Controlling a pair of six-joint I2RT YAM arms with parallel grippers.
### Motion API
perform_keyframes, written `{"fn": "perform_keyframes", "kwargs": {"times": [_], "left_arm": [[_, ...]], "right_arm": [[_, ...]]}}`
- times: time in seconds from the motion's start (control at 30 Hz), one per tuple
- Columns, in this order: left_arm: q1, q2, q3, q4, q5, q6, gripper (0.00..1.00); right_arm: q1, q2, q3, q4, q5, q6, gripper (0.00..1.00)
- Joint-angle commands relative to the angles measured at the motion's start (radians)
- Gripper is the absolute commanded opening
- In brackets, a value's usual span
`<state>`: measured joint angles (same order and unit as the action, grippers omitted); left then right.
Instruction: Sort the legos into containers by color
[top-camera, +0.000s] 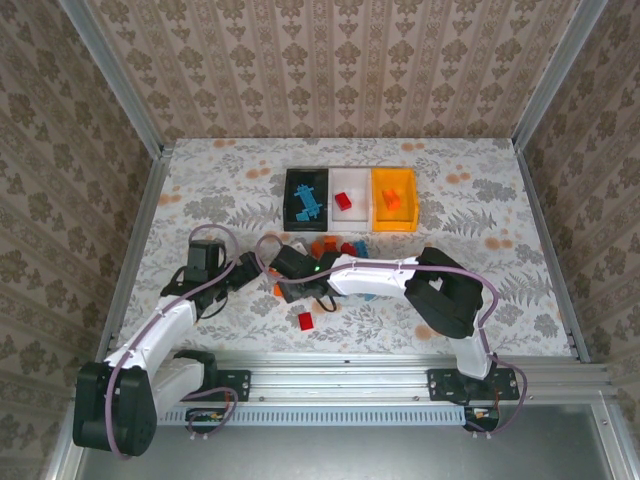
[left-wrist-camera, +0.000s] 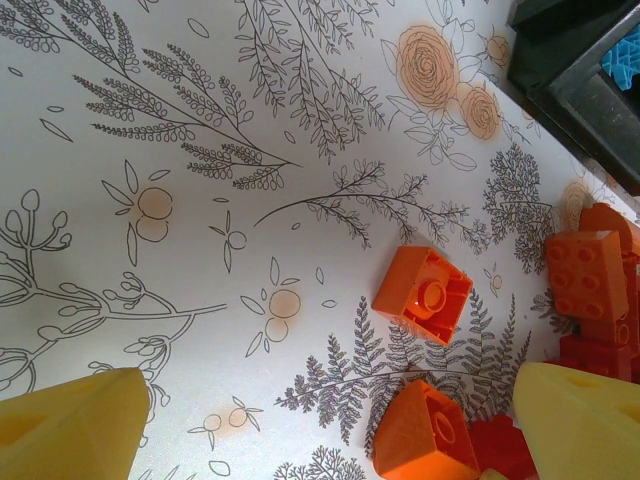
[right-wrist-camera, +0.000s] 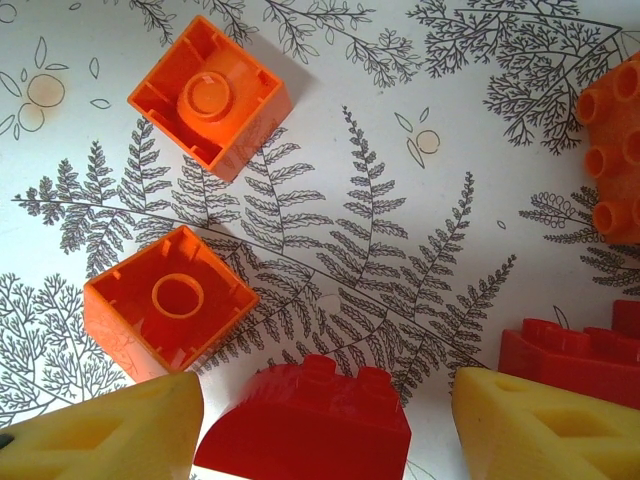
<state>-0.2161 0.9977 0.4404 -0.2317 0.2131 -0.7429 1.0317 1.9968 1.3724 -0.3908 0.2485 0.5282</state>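
my right gripper (right-wrist-camera: 325, 400), jaws apart, frames the red lego (right-wrist-camera: 300, 430) at lower centre; i should descend straight before closing.

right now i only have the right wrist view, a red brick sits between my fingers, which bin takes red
observer: The white bin. It has one red brick in it.
operator: where is that in the row
observer: In the middle, between the black bin and the orange bin.
operator: whats the left hand doing
observer: The left hand hangs open over orange bricks at the pile's left edge, close beside yours.
operator: any stray reds
observer: One lone red brick lies apart from the pile, toward the arm bases.
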Motion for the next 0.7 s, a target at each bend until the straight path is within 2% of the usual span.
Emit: {"fn": "perform_keyframes", "kwargs": {"times": [0.0, 0.3, 0.43, 0.67], "left_arm": [[0.001, 0.002, -0.003, 0.015, 0.014, -0.014, 0.96], [-0.003, 0.002, 0.006, 0.008, 0.016, -0.011, 0.96], [-0.007, 0.008, 0.002, 0.017, 0.016, -0.018, 0.96], [-0.016, 0.012, 0.009, 0.012, 0.016, -0.012, 0.96]], "right_arm": [[0.009, 0.004, -0.029, -0.043, 0.016, 0.015, 0.69], [0.01, -0.059, -0.067, -0.062, 0.055, -0.018, 0.68], [0.011, -0.058, -0.068, -0.056, 0.025, -0.024, 0.65], [0.012, -0.06, -0.062, -0.013, -0.031, -0.051, 0.68]]}}
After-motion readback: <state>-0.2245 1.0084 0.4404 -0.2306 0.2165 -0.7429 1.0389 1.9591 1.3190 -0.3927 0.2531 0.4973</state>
